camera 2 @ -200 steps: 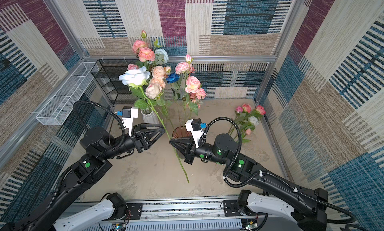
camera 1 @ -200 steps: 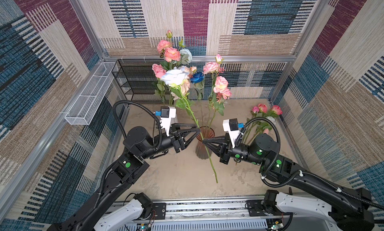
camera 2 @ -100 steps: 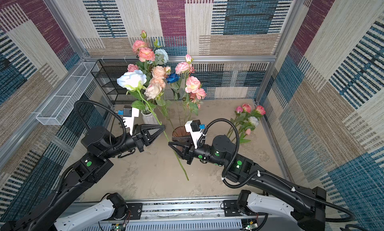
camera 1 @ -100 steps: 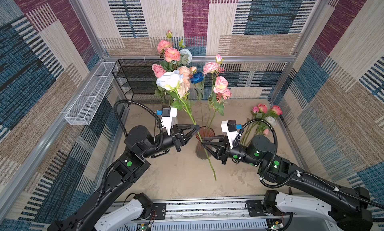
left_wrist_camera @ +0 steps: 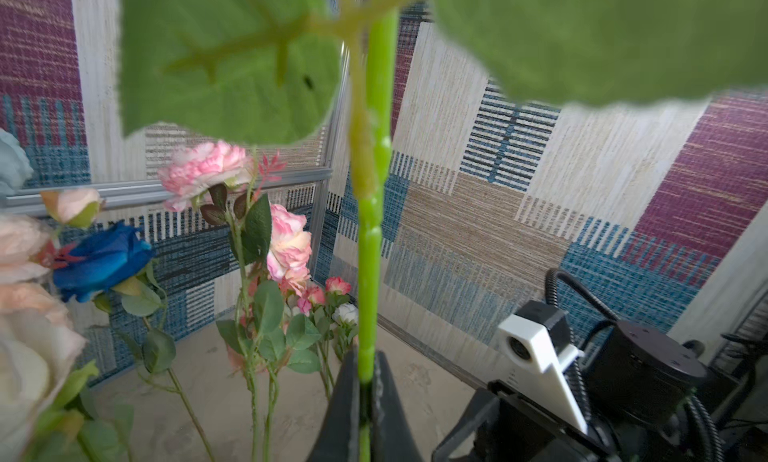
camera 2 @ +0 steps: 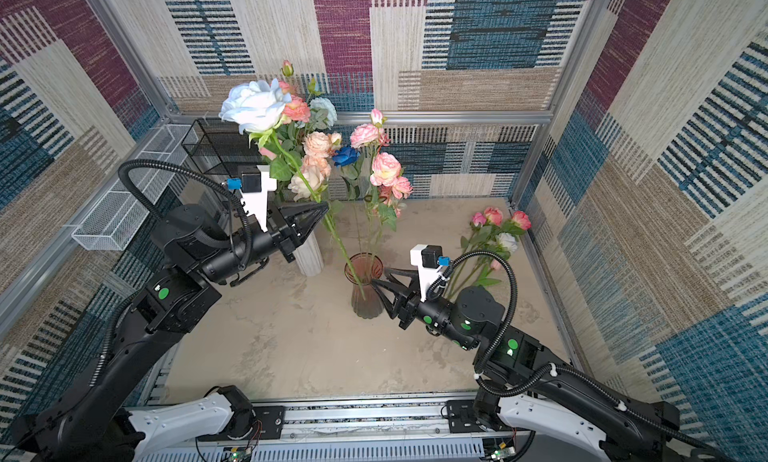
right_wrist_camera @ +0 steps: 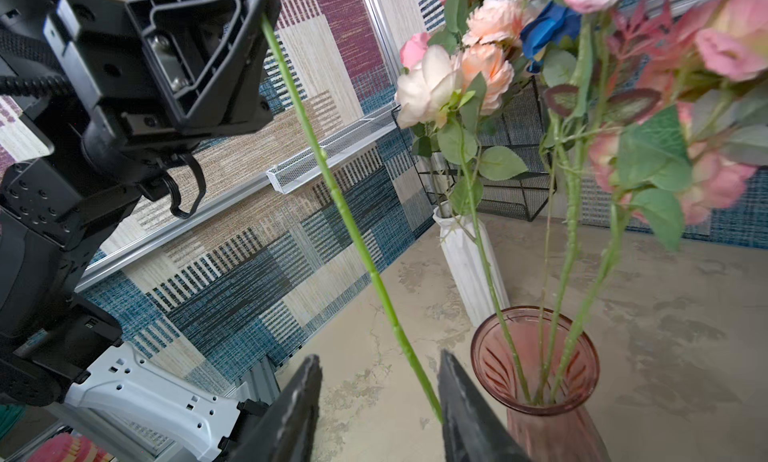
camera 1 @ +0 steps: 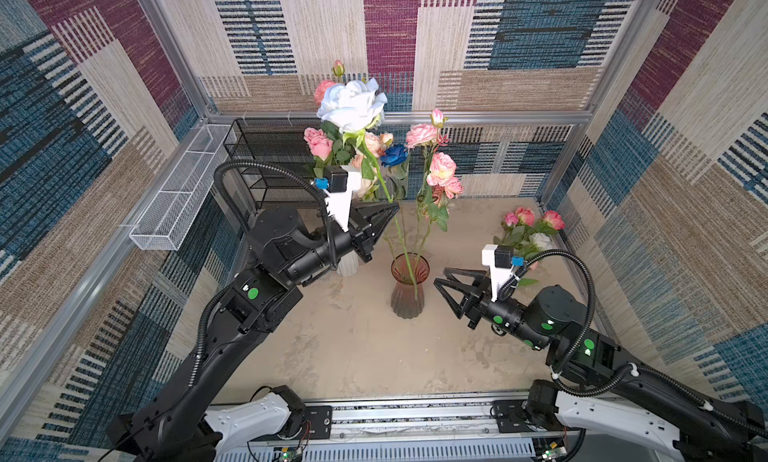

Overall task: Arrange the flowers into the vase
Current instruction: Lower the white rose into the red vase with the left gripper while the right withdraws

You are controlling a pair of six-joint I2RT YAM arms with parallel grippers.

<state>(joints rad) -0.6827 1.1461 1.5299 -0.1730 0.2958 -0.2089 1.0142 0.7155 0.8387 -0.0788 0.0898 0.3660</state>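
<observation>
Left wrist view: left end effector (left_wrist_camera: pixel 366 356) is pinching the pale blue rose's stem (left_wrist_camera: pixel 370 252) (below its leaves); right end effector (right_wrist_camera: pixel 379 356) is hanging part open to the right of the stem's foot, beside the pink vase (right_wrist_camera: pixel 540 435).

Both arms are showing matte black housings: the left arm (camera 1: pixel 249 314) on the left of a top view and the right arm (camera 1: pixel 557 310) on the right are each wearing round green dots (camera 1: pixel 252 292) on their joints and joining glossy white base links (camera 1: pixel 245 422) along the bottom edge. Ribbed black cables (camera 1: pixel 219 183) are looping to a white bracket (camera 1: pixel 343 204) carrying a small black camera (camera 1: pixel 336 178) with a blue plug (camera 1: pixel 320 184). The left pincer (camera 1: pixel 397 206) and right pincer (camera 1: pixel 439 276) are ending in black, hollow triangular fingers.
</observation>
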